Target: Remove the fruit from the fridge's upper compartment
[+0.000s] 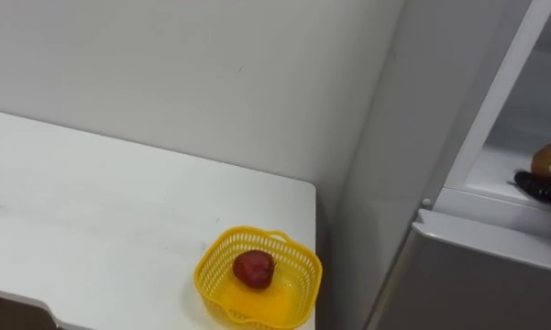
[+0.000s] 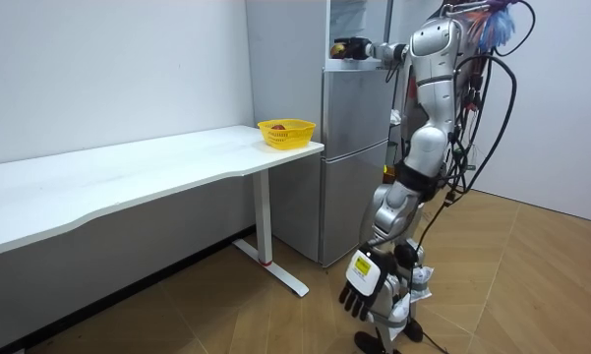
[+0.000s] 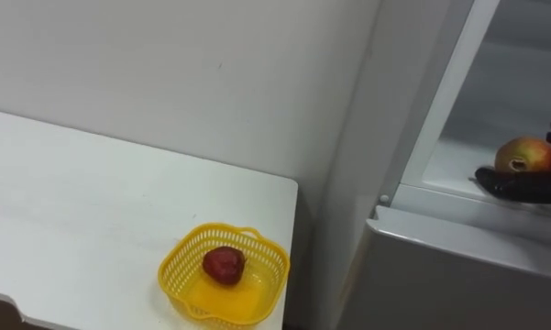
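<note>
No legible text, label, number or sign on the fridge (image 1: 458, 275), table (image 1: 92, 220), basket (image 1: 304, 275) or wall (image 1: 211, 73).

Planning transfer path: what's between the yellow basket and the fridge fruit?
Between basket and fruit, right eye view: bare table corner, then fridge side wall and sill.

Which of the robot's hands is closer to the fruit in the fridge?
Right. The right hand curls round the fruit in the upper fridge; the left hand hangs down by its legs, far below.

fruit (image 3: 525, 154): round, red-yellow
state: cupped in curled fingers of right robot hand (image 3: 523, 186)
location: upper fridge (image 3: 440, 275) shelf, near front edge
</note>
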You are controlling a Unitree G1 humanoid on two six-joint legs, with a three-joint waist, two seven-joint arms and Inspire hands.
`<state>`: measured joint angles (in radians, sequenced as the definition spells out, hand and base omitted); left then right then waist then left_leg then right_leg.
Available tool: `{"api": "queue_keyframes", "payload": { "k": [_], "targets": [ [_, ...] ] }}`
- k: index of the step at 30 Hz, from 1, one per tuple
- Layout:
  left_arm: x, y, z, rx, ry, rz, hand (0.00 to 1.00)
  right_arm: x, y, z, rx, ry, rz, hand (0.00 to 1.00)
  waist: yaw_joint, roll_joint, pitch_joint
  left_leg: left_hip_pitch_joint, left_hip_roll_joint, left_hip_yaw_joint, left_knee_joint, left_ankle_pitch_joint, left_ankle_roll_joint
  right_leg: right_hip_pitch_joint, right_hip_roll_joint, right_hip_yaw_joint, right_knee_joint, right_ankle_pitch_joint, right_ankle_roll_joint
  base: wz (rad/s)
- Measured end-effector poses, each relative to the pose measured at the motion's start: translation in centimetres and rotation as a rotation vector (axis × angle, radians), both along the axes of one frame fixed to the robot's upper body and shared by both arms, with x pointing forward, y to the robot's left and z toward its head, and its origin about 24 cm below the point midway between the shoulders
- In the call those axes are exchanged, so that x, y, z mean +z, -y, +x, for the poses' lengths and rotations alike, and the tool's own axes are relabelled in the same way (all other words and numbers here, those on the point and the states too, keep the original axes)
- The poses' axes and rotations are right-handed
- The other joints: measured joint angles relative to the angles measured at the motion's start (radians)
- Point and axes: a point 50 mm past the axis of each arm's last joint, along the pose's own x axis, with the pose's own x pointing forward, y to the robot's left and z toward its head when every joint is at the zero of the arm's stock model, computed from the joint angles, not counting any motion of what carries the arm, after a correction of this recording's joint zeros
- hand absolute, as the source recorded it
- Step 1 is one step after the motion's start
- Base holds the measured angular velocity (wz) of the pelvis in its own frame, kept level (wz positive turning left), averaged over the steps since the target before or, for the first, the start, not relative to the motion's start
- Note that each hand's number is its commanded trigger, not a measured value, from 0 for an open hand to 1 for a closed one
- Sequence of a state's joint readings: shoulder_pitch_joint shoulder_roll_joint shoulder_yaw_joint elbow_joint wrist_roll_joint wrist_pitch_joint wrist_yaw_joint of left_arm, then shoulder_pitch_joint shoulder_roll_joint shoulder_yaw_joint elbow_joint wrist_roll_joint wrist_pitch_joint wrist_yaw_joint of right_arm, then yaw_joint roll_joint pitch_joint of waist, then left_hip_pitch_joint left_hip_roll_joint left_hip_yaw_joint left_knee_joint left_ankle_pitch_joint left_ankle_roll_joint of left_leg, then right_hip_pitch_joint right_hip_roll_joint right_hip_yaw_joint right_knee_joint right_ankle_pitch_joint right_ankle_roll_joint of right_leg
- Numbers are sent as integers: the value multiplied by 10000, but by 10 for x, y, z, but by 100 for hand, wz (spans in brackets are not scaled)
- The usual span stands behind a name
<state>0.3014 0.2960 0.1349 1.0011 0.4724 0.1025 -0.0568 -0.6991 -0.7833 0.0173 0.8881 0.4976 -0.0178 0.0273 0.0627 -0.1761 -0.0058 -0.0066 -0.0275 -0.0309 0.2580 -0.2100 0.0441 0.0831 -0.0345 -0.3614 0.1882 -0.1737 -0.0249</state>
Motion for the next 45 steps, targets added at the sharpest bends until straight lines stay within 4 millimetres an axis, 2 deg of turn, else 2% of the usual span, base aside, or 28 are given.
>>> {"api": "queue_keyframes", "payload": {
  "k": [7, 10, 15, 28, 32, 33, 36, 40, 42, 45],
  "targets": [
    [0, 1, 5, -82, 119, -23, 0, 0, -1, 1, 184, -128, -256, 100, 1, -41, 2, 22, 0, 7, -27, 10, 9, 6, -6, 3, -1, 0, 0, 0],
    [0, 1, 7, -97, 145, -27, 0, 1, 0, 0, 77, -114, -545, 100, 6, -102, 49, 24, 3, 6, -40, 10, 8, 5, -2, 1, -7, 0, 0, 0],
    [-1, 2, 10, -208, 185, -74, 0, 3, 1, -1, 60, -170, -796, 100, 31, -171, 79, 23, 5, 5, -53, 7, 9, 2, 6, 8, -19, 0, 0, 0],
    [-1, 3, 14, -285, 356, -172, 0, 6, -1, 0, 108, 16, -842, 100, -20, -109, 70, 17, 10, 7, -39, 7, 8, 7, 7, 18, -21, 0, 0, 0],
    [-2, 4, 15, -278, 328, -207, 0, 14, -8, 3, 452, 314, -978, 100, -14, 49, 111, 82, 10, 51, -49, 8, 9, 36, 0, 29, -18, 1, -1, -3],
    [-2, 4, 16, -283, 350, -209, 0, 17, -10, 4, 537, 417, -1021, 100, -6, 120, 68, 96, 20, 109, -81, 9, 9, 20, -4, 39, -16, 1, -1, -10],
    [-2, 4, 13, -260, 275, -200, 0, 18, -20, 7, 733, 587, -1068, 100, 142, 276, 6, 342, 55, 370, -377, 76, 13, 39, -4, 234, 0, 0, -1, -23],
    [-1, 4, 16, -306, 391, -136, 0, 21, -30, 10, 623, 1042, -908, 100, 121, 312, -10, 385, 70, 457, -470, 105, 9, 27, 16, 358, -23, 1, -1, -7],
    [-1, 4, 19, -357, 514, -39, 0, 23, -43, 12, 720, 1511, -731, 100, -35, 312, -10, 386, 74, 498, -454, 105, 8, 41, 25, 358, -26, 1, -1, 0],
    [-1, 5, 24, -496, 738, 193, 0, 21, -59, 5, 1064, 2061, -679, 100, -50, 332, 3, 437, 75, 508, -394, 101, 9, 84, 28, 385, -29, 1, -1, 0]
  ]
}}
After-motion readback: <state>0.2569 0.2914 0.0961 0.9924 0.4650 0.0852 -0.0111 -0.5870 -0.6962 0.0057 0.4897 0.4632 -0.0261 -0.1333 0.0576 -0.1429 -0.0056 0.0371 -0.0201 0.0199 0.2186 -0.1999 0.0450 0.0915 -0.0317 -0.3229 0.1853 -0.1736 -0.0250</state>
